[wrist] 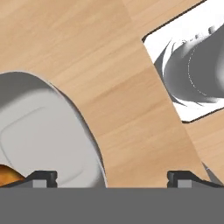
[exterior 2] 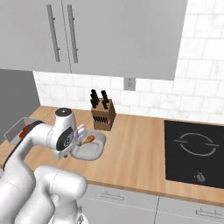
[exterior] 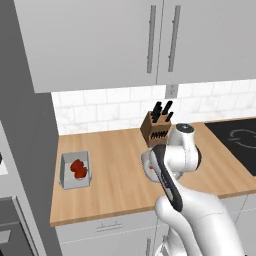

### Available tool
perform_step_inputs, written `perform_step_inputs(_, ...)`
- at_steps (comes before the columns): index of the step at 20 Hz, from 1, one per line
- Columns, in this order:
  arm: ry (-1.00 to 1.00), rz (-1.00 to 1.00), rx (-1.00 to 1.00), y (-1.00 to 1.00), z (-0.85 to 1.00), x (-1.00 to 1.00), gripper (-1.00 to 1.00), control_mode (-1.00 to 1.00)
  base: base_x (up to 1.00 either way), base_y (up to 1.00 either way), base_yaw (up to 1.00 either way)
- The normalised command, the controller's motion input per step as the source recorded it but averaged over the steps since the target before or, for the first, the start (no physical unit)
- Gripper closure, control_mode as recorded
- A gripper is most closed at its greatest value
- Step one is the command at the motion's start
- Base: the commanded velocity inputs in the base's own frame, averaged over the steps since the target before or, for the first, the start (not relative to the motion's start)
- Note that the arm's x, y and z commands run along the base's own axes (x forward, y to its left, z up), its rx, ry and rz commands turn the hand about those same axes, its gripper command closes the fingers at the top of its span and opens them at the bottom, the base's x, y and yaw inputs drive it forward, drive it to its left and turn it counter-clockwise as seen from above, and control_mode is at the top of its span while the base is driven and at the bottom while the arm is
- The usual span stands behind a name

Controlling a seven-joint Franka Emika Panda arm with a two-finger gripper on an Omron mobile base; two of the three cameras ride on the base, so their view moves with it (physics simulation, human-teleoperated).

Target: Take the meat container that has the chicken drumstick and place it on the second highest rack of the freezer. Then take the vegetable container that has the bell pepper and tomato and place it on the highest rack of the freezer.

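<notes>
Wooden counter [exterior: 115, 175] below grey cabinets.
Gripper [wrist: 112, 177], fingers spread apart and empty, hangs over the meat container's [exterior 2: 89, 148] rim, apparently lining up beside the chicken drumstick [exterior 2: 89, 139].

Wooden counter [exterior: 120, 185] under grey wall cabinets [exterior: 95, 40], white tile backsplash [exterior: 105, 107], black cooktop [exterior 2: 194, 151].

On the tabletop [exterior: 115, 185], the vegetable container [exterior: 75, 170] holding the bell pepper and tomato [exterior: 78, 169] lies at nine o'clock. The knife block [exterior 2: 103, 114] stands at twelve by the wall. Before it, the meat container [exterior 2: 91, 148] holds the chicken drumstick [exterior 2: 89, 139]. The cooktop [exterior 2: 195, 152] lies at three. The tool [wrist: 112, 178] seems to straddle the meat container's rim.
</notes>
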Motion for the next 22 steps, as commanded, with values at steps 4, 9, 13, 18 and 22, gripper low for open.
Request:
perform_step_inputs(4,0.05,0.00,0.00,0.00,-0.37,0.40,-1.00,-1.00,0.00,0.00,0.00)
perform_step_inputs(9,0.16,0.16,0.09,-0.49,0.16,0.25,-1.00,-1.00,0.00,0.00,0.00)
perform_step_inputs(13,0.05,0.51,0.00,-0.64,0.14,-0.42,-1.00,-1.00,0.00,0.00,0.00)
perform_step_inputs(18,0.01,0.49,0.00,-0.65,0.00,-0.33,-1.00,-1.00,0.00,0.00,0.00)
perform_step_inputs(22,-0.04,0.13,-0.03,0.08,-0.31,-0.08,-1.00,-1.00,0.00,0.00,0.00)
